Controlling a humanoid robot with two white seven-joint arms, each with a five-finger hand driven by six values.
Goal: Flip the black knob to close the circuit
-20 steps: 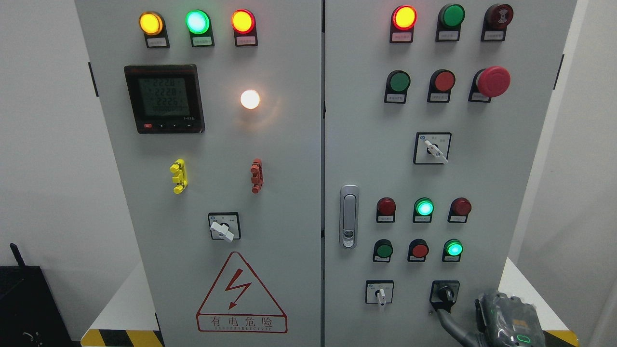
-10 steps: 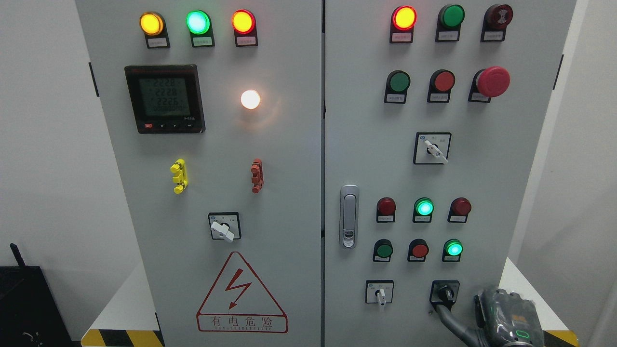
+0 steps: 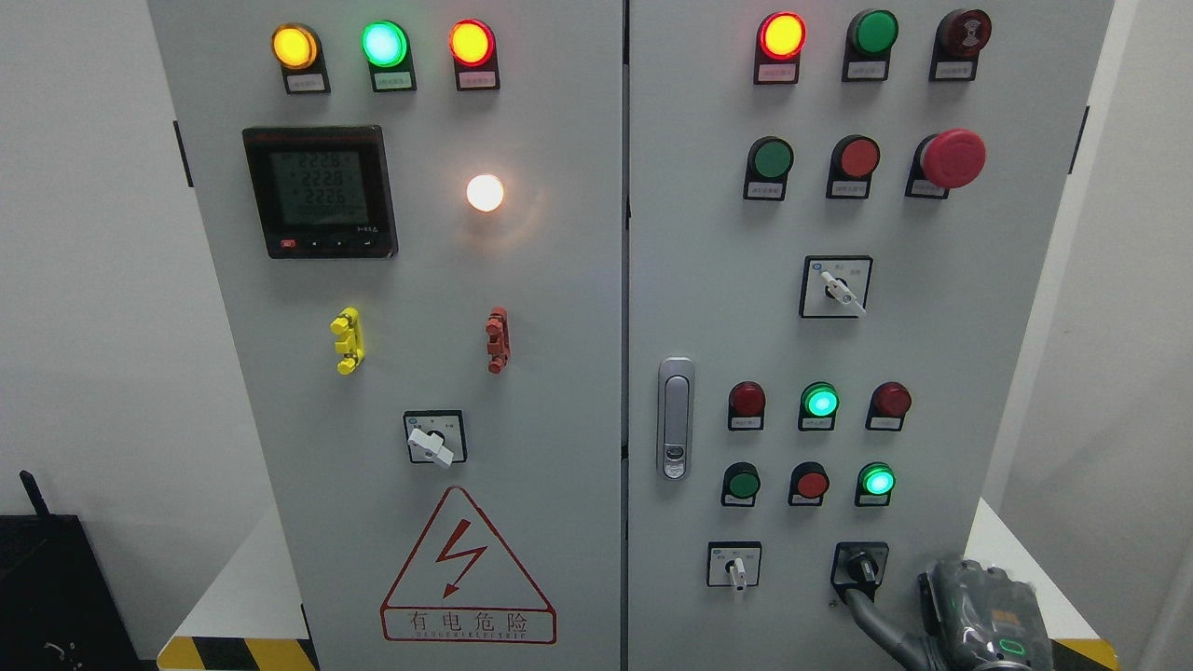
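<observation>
knob (image 3: 862, 566): small, stiff, likely detented; pinch its lever tip | right robot hand (image 3: 979, 610): low right, one finger touching knob, grip unclear | left: unseen

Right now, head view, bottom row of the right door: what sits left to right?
White-handled selector switch → black knob → right hand, low at the door's lower right, a finger reaching up to just below the knob.
</observation>
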